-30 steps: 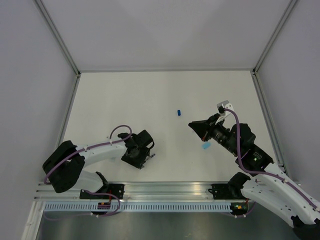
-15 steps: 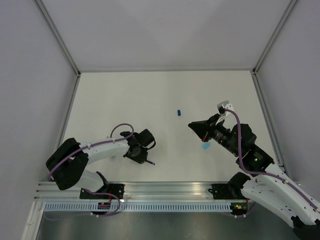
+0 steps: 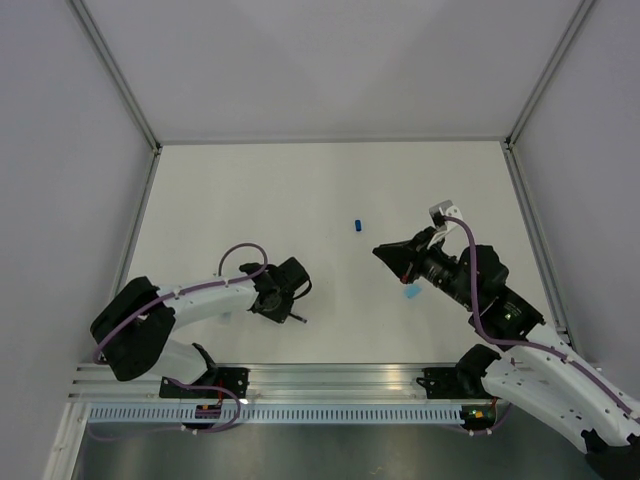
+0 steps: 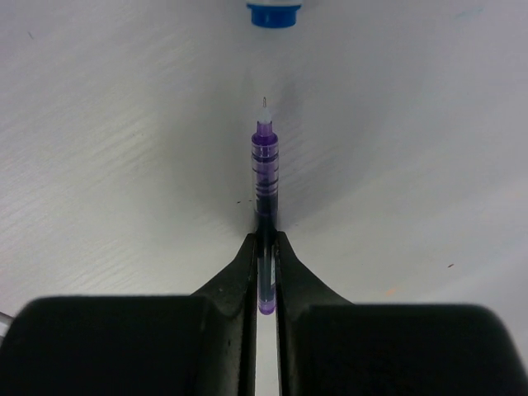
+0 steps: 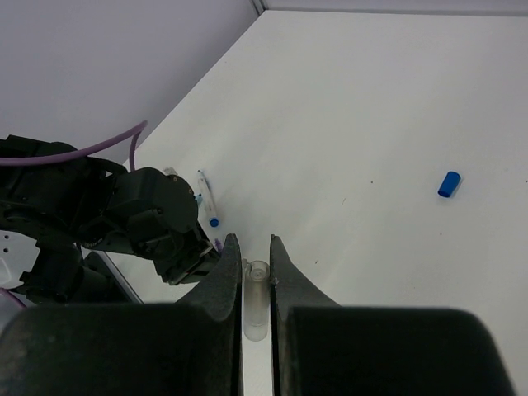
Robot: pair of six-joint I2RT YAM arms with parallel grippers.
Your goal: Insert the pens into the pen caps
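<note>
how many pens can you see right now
2: a purple-tipped pen clamped in the left end effector, and a white pen lying flat just beside it. None looks hidden.

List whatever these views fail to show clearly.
Left wrist view: the blue-ended white piece is cut off by the top edge; pen or cap, unclear.
Top view: the light blue piece beside the right arm is too small to identify.
Top view: the left gripper covers most of the purple pen.
</note>
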